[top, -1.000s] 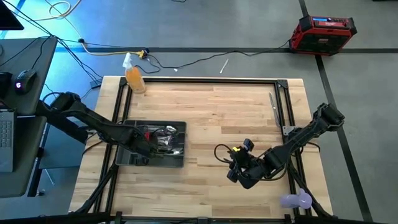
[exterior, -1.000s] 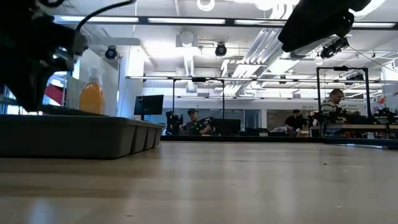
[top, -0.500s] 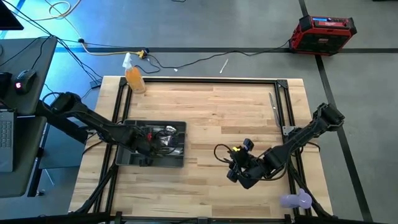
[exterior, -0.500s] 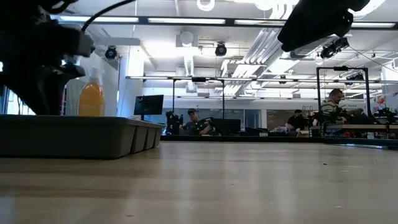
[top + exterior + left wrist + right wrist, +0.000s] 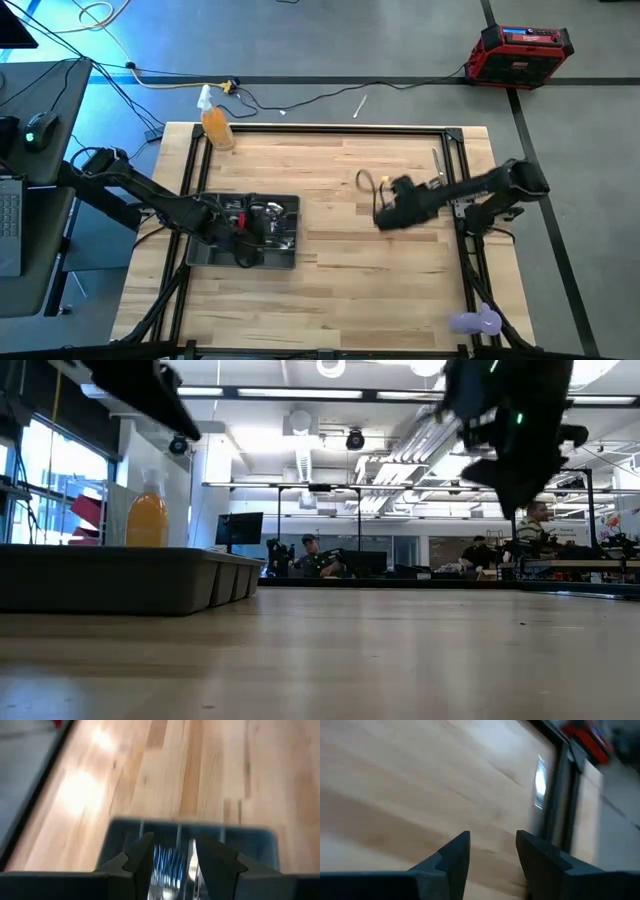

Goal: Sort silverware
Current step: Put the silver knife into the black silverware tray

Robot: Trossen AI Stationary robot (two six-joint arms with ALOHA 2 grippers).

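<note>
The dark grey tray (image 5: 205,250) lies at the table's left, with shiny silverware (image 5: 276,226) heaped in its compartments. My left gripper (image 5: 173,857) hangs open above the tray (image 5: 250,837); the silverware (image 5: 167,865) shows in the gap below its fingers, untouched. In the high view this gripper (image 5: 245,242) is over the tray's middle. My right gripper (image 5: 390,212) is open over bare wood at the table's middle right, its fingers (image 5: 455,852) holding nothing. One lone piece of silverware (image 5: 437,160) lies on the table by the right frame rail.
An orange spray bottle (image 5: 215,125) stands at the far left corner. A black frame rail (image 5: 465,170) runs along the table's edges. A purple object (image 5: 478,321) sits at the near right corner. Bare wood lies between the tray and the right arm.
My left gripper has risen out of the tray and tipped up toward level. My right arm has swung from the table's near right toward the far edge, and its gripper now hangs over the middle right. The tray and the silverware have stayed put.
</note>
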